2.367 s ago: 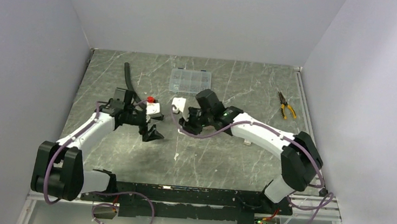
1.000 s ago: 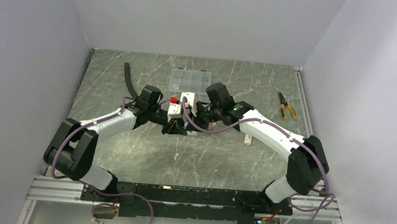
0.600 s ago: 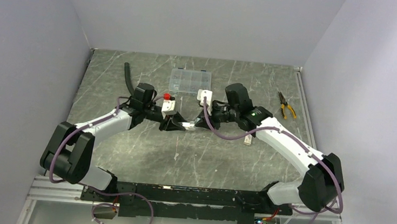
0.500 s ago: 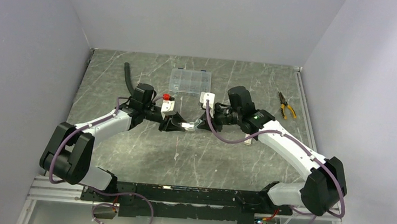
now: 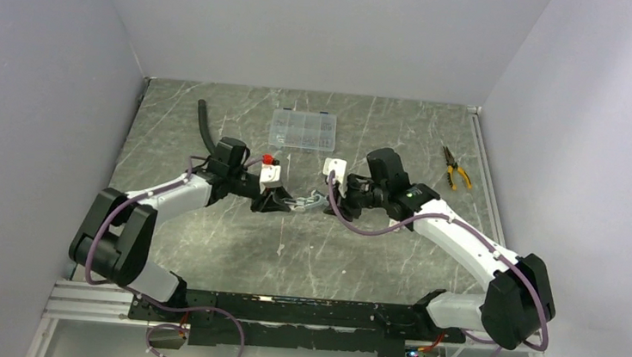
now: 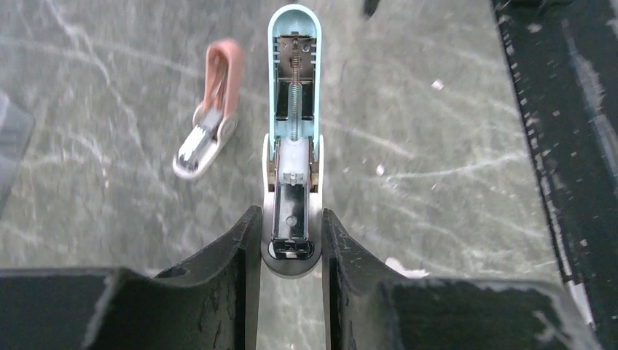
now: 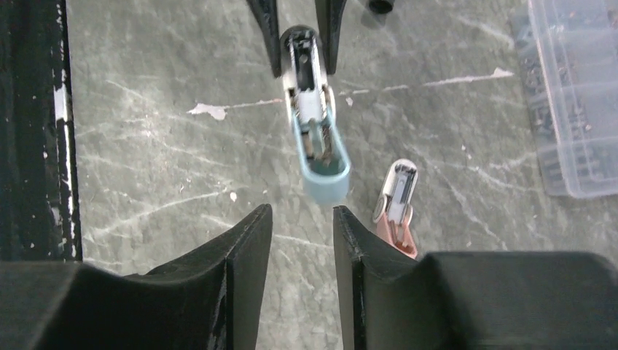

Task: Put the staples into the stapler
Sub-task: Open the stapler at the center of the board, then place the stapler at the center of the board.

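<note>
My left gripper (image 6: 290,219) is shut on the silver base end of a light blue mini stapler (image 6: 293,87), held well above the table. The stapler is swung fully open, its spring and black channel facing up. From above, the left gripper (image 5: 279,199) and the stapler (image 5: 307,201) sit mid-table. My right gripper (image 7: 302,215) is open and holds nothing. It faces the stapler's (image 7: 319,157) blue tip from a short gap, and the left fingers (image 7: 270,33) show beyond it. From above, the right gripper (image 5: 334,202) is just right of the stapler. I cannot make out the staples.
A pink mini stapler (image 6: 211,109), also open, lies on the table beside the blue one, also seen in the right wrist view (image 7: 397,208). A clear compartment box (image 5: 303,129), a black hose (image 5: 206,127) and yellow-handled pliers (image 5: 457,167) lie farther back.
The right gripper has drawn back to the right off the stapler and its jaws have widened. The left gripper has taken hold of the stapler, which now lies stretched open between the two.
</note>
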Controlling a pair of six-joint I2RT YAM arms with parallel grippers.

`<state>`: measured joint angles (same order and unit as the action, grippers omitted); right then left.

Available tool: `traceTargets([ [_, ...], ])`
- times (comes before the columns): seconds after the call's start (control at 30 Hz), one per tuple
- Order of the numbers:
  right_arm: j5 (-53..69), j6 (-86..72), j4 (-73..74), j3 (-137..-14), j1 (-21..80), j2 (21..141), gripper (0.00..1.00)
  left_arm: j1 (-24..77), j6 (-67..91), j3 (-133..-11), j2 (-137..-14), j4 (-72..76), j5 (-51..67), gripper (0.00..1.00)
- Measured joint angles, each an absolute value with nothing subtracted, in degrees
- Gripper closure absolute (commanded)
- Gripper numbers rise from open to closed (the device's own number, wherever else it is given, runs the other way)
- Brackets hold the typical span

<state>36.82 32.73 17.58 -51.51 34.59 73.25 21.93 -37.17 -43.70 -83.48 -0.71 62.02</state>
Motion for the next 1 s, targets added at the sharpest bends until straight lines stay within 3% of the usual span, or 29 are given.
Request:
traceTargets([
  [0.33,35.77,33.1,21.41,-50.15,34.3,73.08,0.57,20.88,-39.9,-44.25,-87.77,-3.77,56.58,0.97],
  [1.0,31.07,33.54,22.76,-48.03,28.38,65.04,0.58,28.27,-51.31,-51.88,-100.9,-11.57,51.05,0.96],
])
